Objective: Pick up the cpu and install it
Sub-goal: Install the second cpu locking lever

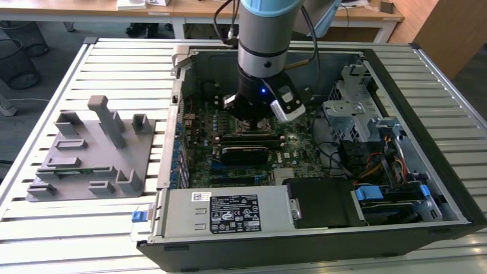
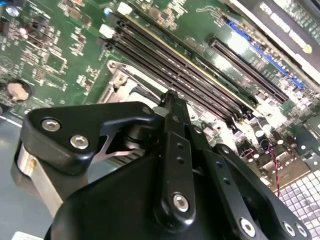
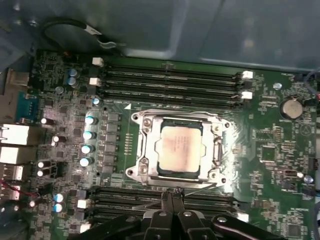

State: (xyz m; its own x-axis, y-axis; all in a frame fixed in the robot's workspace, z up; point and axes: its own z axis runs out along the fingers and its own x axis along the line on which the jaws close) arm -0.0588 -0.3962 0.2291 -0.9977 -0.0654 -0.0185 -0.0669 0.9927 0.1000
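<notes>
1. The cpu (image 3: 180, 148) is a small, flat, slightly oblong chip with a pale silvery metal top and a thin dark green border showing around it. Faint print on its top is too small to read.
2. In the first wrist view, the cpu lies flat, face up, seated inside the metal socket frame (image 3: 142, 150) near the middle of the green motherboard (image 3: 270, 150). Slightly oblong, it has its long axis across the memory slots; its edges run parallel to the frame and to the black memory slots (image 3: 170, 82) on either side of the socket.
3. The hand (image 3: 172, 200) hangs just beside the socket, over the nearer memory slots, apart from the cpu. Its black fingers (image 2: 172, 107) are pressed together at the tips, clenched on nothing.
4. In the exterior view, the arm (image 1: 263, 63) reaches down into the open computer case (image 1: 426, 188), which lies on a slatted desk (image 1: 84, 234). A grey fixture block (image 1: 91, 151) sits toward the desk's edge on the exterior view's left.
</notes>
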